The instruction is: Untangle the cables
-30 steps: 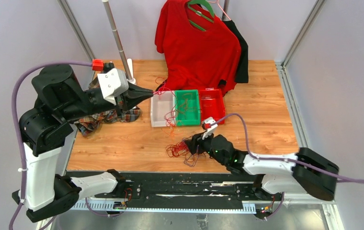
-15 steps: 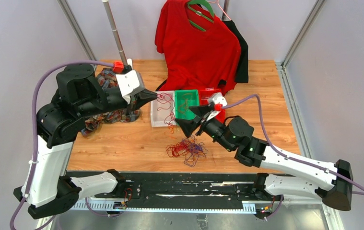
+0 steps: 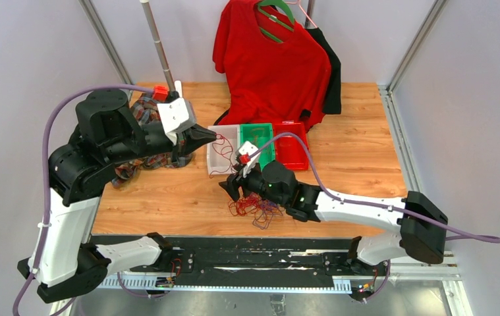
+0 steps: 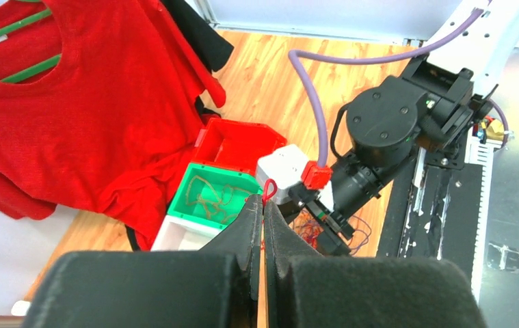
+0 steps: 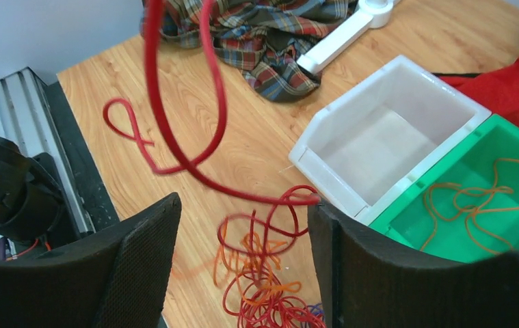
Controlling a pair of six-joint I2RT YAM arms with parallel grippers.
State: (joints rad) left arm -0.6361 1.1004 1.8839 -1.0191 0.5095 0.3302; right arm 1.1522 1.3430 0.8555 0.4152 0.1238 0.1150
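Across the middle of the top view, a wooden table (image 3: 365,164) is seen. At its far edge a red shirt (image 3: 270,66) is hung from a green hanger, with its hem draped onto the wood. Toward the left of the frame, a plaid cloth (image 3: 135,168) is heaped behind the left arm.

Three bins are set side by side at the centre, each touching the next: a white bin (image 3: 217,161), a green bin (image 3: 260,135) and a red bin (image 3: 293,148). Orange wires (image 5: 475,198) are coiled in the green bin.

The left pincer (image 3: 215,137) is held high above the left rim of the white bin. Its fingers are pressed together on a red strand (image 5: 219,89), which is hung in a loop in front of that bin.

The right pincer (image 3: 230,187) is held low at lower centre, its fingers spread apart with nothing gripped.

Just beside it, the cables (image 3: 255,207) are left lying as a tangled red, orange and purple bundle on the table in front of the bins.
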